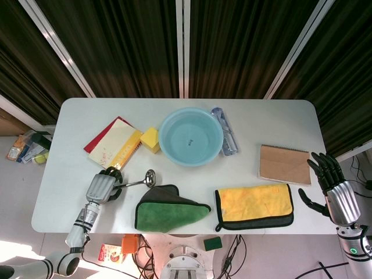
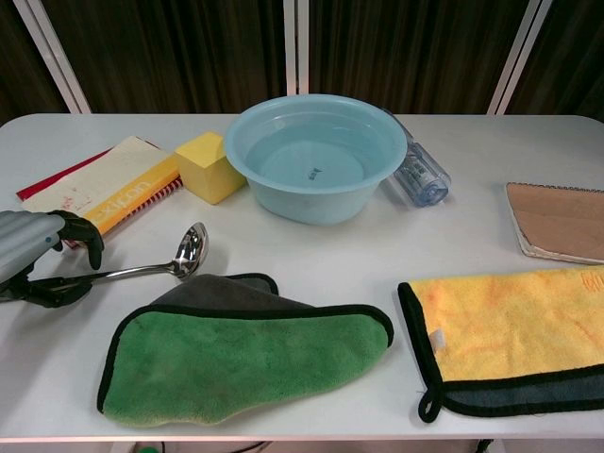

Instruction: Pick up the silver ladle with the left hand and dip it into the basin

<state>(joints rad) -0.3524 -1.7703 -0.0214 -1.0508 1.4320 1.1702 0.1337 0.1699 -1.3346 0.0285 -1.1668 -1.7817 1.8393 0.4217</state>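
Note:
The silver ladle [image 2: 142, 268] lies flat on the white table, its bowl [image 1: 150, 176] beside the green cloth and its handle pointing left. My left hand [image 2: 36, 260] sits at the handle's end [image 1: 103, 187]. Its fingers curl over the handle and its thumb lies under it, with a small gap still showing. The light blue basin [image 2: 316, 156], holding water, stands at the back centre [image 1: 190, 136], well away from the ladle. At the table's right edge my right hand [image 1: 336, 195] hovers with fingers spread, holding nothing.
A red-and-yellow book [image 2: 104, 184] and a yellow sponge block [image 2: 209, 166] lie between my left hand and the basin. A green cloth [image 2: 241, 349] sits in front of the ladle. A yellow cloth [image 2: 510, 330], a brown notebook [image 2: 557, 219] and a plastic bottle [image 2: 420, 175] are to the right.

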